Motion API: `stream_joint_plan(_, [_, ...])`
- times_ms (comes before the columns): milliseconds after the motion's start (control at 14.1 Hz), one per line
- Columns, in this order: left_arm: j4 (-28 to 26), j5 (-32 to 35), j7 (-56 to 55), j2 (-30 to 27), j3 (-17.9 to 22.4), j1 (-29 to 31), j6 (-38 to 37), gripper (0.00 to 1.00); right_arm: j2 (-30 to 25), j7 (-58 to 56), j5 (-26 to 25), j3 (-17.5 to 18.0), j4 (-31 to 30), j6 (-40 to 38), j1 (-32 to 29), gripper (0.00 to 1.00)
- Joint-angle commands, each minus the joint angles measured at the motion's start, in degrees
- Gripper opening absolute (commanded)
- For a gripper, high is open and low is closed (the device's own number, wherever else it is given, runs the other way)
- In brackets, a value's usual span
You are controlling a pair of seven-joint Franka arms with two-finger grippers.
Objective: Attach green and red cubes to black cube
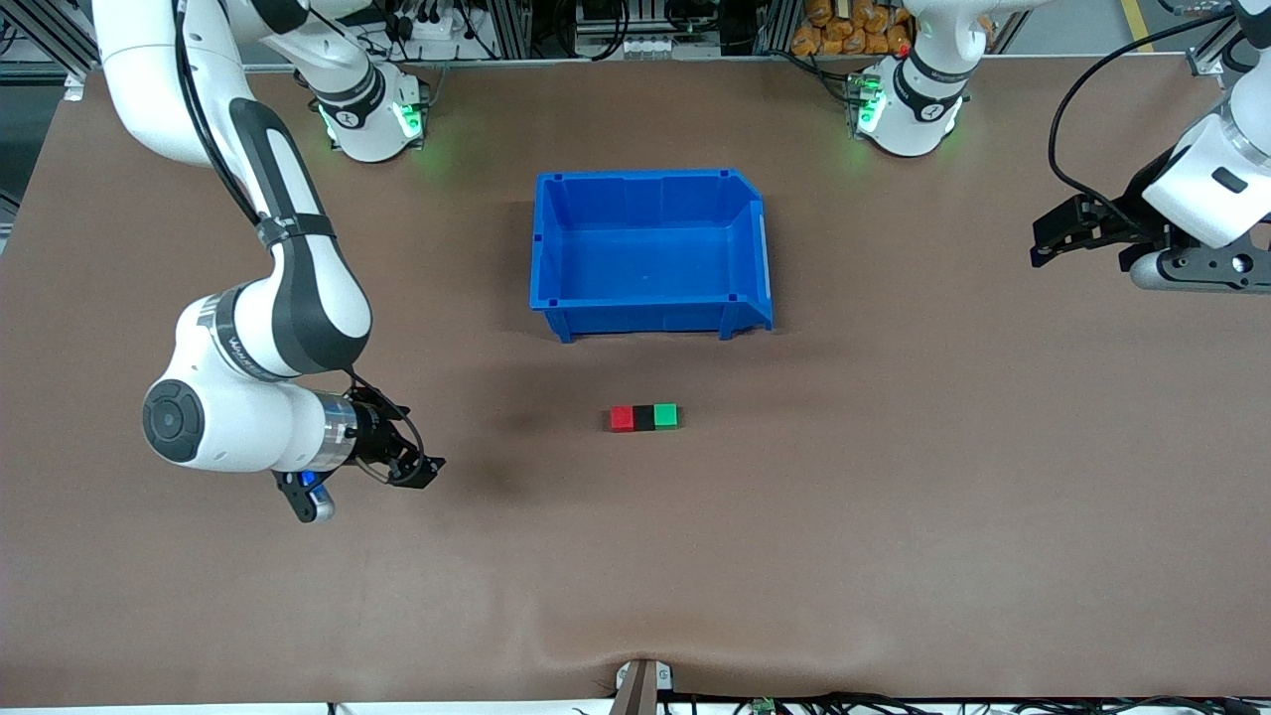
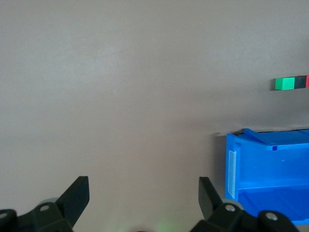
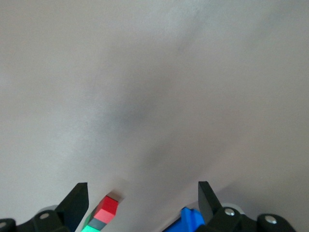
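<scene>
A red cube (image 1: 622, 418), a black cube (image 1: 644, 418) and a green cube (image 1: 666, 415) lie pressed together in one row on the brown table, black in the middle. The row is nearer the front camera than the blue bin. My right gripper (image 1: 425, 469) hovers open and empty toward the right arm's end of the table, apart from the row. Its wrist view catches the red cube (image 3: 107, 209), the black cube (image 3: 99, 223) and a sliver of the green cube (image 3: 88, 226). My left gripper (image 1: 1040, 245) waits open and empty at the left arm's end. Its wrist view shows the green cube (image 2: 284, 83) and the black cube (image 2: 300, 82).
A large blue bin (image 1: 645, 316) stands mid-table between the cube row and the arm bases, with nothing in it. Its wall shows in the left wrist view (image 2: 231, 166) and a corner in the right wrist view (image 3: 186, 220). Brown table surface surrounds the cubes.
</scene>
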Motion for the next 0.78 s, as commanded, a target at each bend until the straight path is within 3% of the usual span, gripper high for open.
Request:
stream_joint_plan(0, [1.4,1.1,-0.7,0.6,-0.4,-0.1,-0.4,1.00,-2.1,-3.3,-1.0,0.9,-0.9,-1.4,-1.7,1.00])
stream_joint_plan(213, [1.4,1.0,-0.7,0.6,-0.4,0.0,-0.4,1.00,-2.3,-5.2,-1.5,0.8,-0.9,-2.2,-1.9,1.00])
stream_joint_plan(426, [1.4,1.1,-0.7,0.6,-0.4,0.1,-0.4,1.00,-2.4,-5.5,-5.6,1.0,-0.9,-2.9,-1.8,1.00])
stream_joint_plan(710, [1.4,1.0,-0.7,0.6,-0.4,0.2,-0.3,1.00,-3.3,-7.5,-5.9,1.0,-0.8,-3.8,-2.0,1.00])
